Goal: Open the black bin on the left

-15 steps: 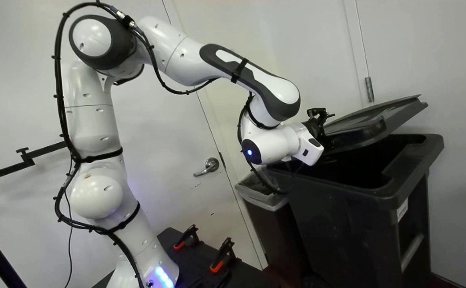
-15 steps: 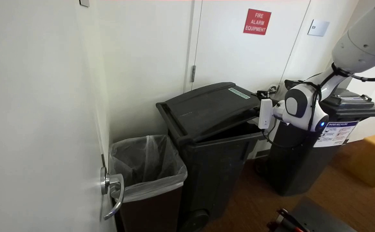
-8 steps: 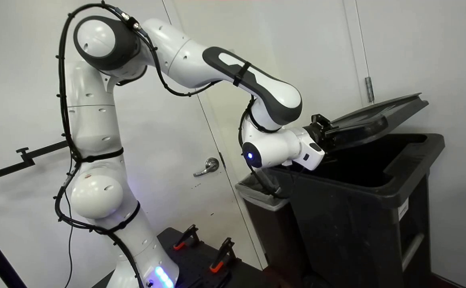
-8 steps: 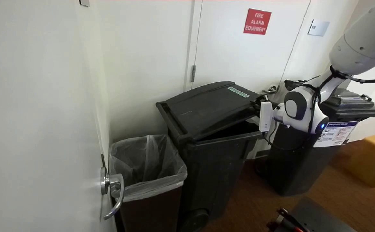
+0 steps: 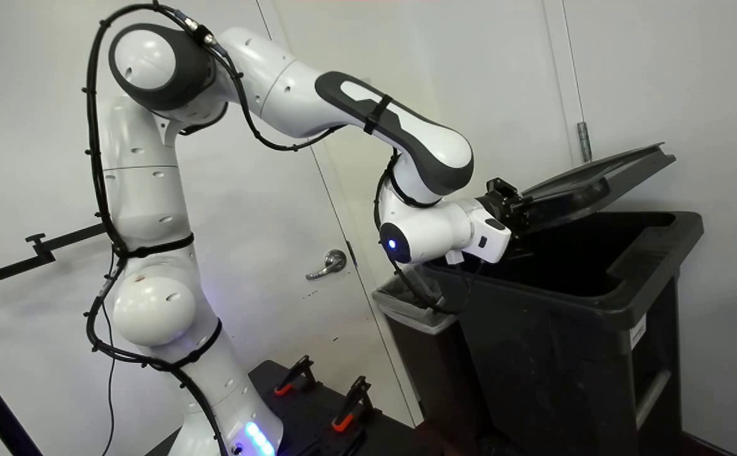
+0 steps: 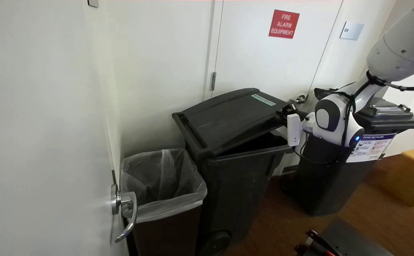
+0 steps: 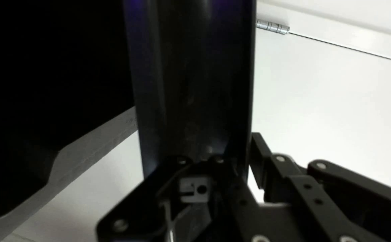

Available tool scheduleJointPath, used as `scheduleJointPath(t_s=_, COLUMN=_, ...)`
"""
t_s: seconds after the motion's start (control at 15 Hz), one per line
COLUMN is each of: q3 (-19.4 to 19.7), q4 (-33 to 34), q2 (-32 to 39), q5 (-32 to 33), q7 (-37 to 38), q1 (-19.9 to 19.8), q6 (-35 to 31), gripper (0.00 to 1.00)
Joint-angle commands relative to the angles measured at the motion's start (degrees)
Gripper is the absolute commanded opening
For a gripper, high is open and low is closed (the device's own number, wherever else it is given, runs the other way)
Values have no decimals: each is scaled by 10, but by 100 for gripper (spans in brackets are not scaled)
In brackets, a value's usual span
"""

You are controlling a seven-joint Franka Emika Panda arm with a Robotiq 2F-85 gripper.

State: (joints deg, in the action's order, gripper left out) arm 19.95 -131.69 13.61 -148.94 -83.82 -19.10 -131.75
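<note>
Opening black wheelie bin (image 6: 235, 188), standing in an exterior view between clear-lined waste bin (image 6: 166, 231) and paper-recycling bin (image 6: 328, 177); taken as the left one of the two wheelie bins there. Partly open only: tilted lid (image 6: 233, 119) with pale green label (image 6: 263, 100), up off the rim (image 5: 650, 269) on the gripped side, dark opening on show in both exterior views. Nowhere near thrown right back.

Pinching lid with gripper (image 5: 522, 213), closed onto the edge near a corner. In wrist view, fingers (image 7: 261, 154) on both sides of that edge; exact contact too dark to tell.

Done, judging from here: getting hold of lid, having it partway up. Still to do: lifting further, swinging past upright, laying back, letting go, backing away. At a guess, under halfway through the opening swing. Next, probably: following the lid's own arc rather than pulling straight. Could slip off the thin edge with a change of angle and drop lid onto the rim below. Also worth minding paper-recycling bin, behind the arm (image 6: 401, 53) in an exterior view; clearance impossible to tell.
</note>
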Motion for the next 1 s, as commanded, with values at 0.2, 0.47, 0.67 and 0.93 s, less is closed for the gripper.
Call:
scheduleJointPath(t_s=0.2, q3=-2, q4=-27, q2=-91, q5=1, q7=-99, q1=35, q6=4, gripper=3)
scheduleJointPath(t_s=0.47, q3=-14, q4=-41, q2=-125, q5=1, q7=-147, q1=39, q6=1, gripper=3)
scheduleJointPath(t_s=0.67, q3=-24, q4=-46, q2=-147, q5=1, q7=-174, q1=42, q6=-3, gripper=3)
scheduleJointPath(t_s=0.93, q3=-42, q4=-46, q2=-175, q5=1, q7=-199, q1=42, q6=-23, gripper=3)
